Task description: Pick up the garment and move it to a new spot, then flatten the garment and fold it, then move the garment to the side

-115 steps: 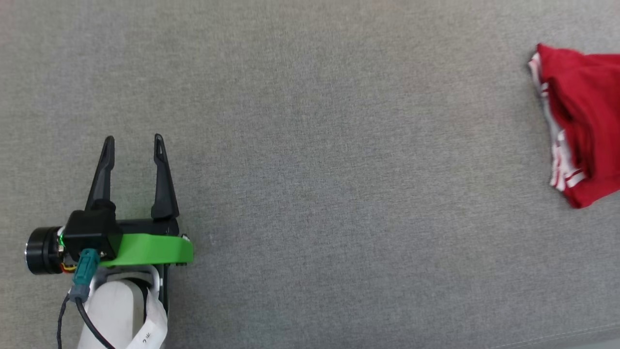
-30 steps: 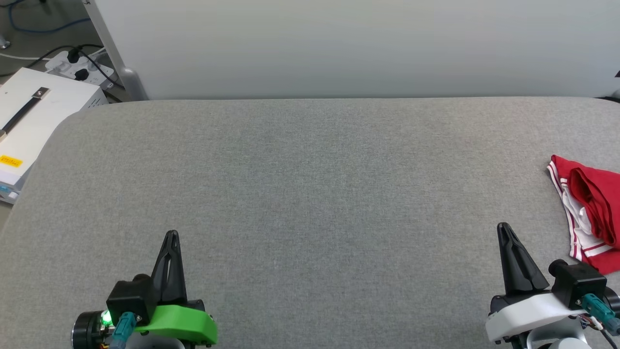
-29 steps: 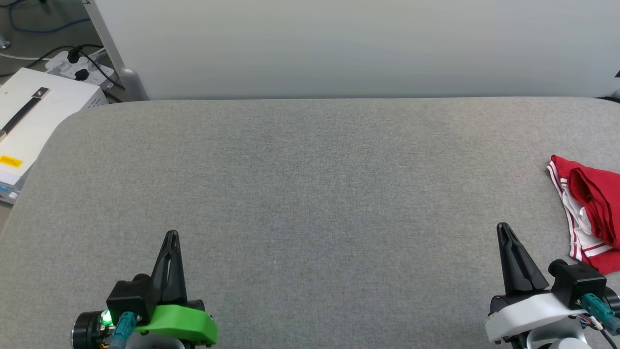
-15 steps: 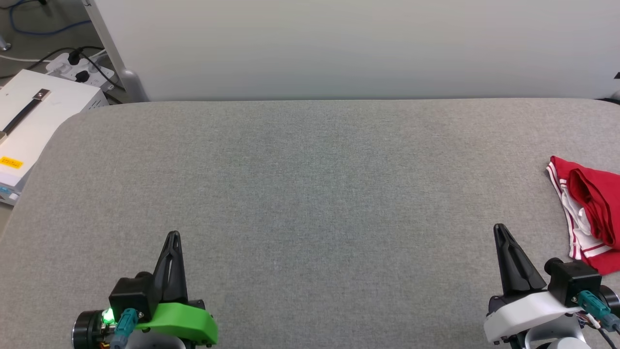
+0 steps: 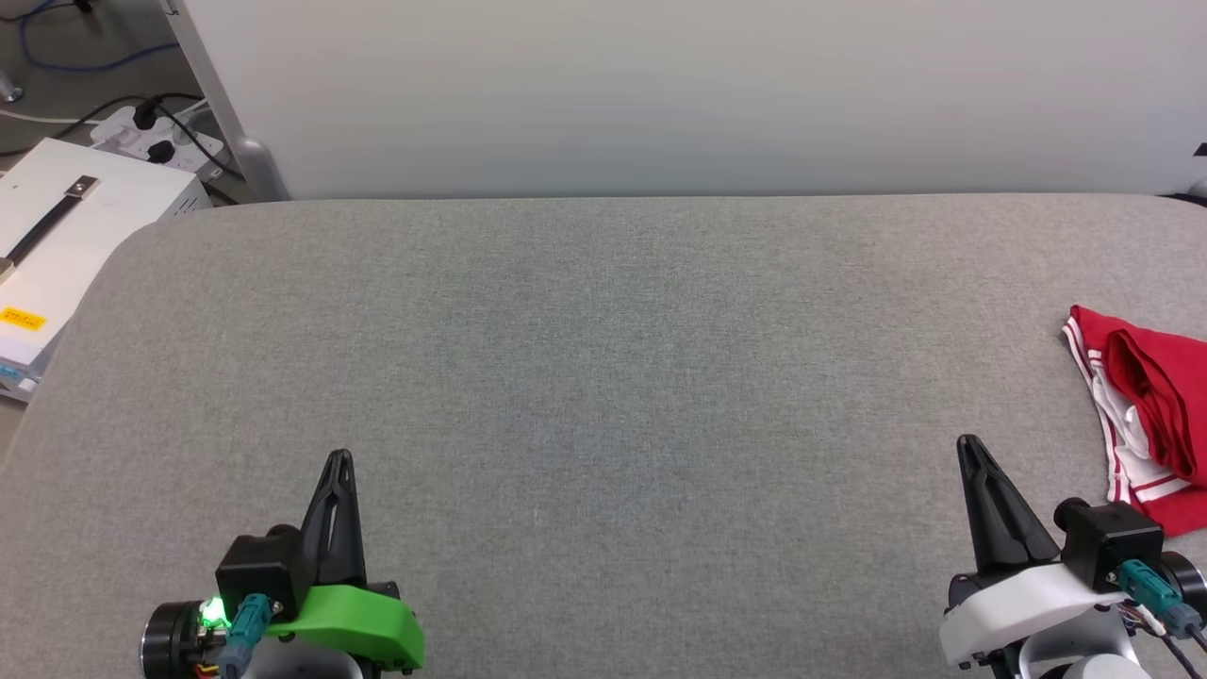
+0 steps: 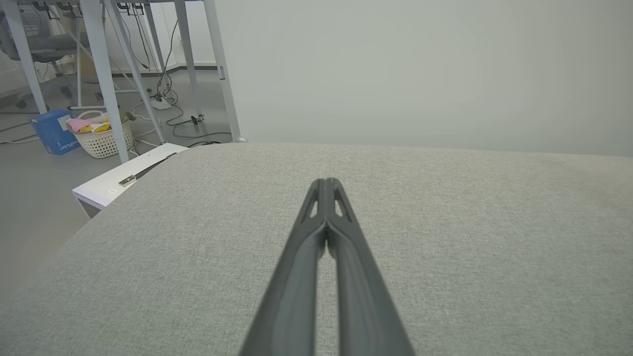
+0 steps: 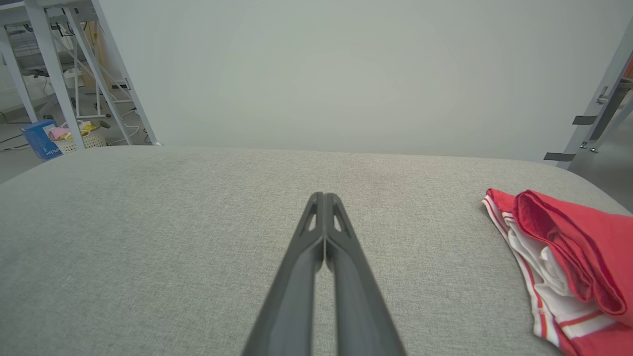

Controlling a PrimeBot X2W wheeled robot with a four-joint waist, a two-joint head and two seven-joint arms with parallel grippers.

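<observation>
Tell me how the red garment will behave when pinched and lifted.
The garment lies in soft rolled folds, so it will likely hang limp and unfold when lifted. Its thin fabric suggests it is light. Pushed across the woven grey surface, it would probably bunch rather than slide.

Lab: frame legs (image 6: 101, 74), power strip (image 5: 156, 132)

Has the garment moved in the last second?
No. Against the table's far edge, the garment sits where it did. Both slid slightly down the head view together, so the camera moved, not the garment.
</observation>
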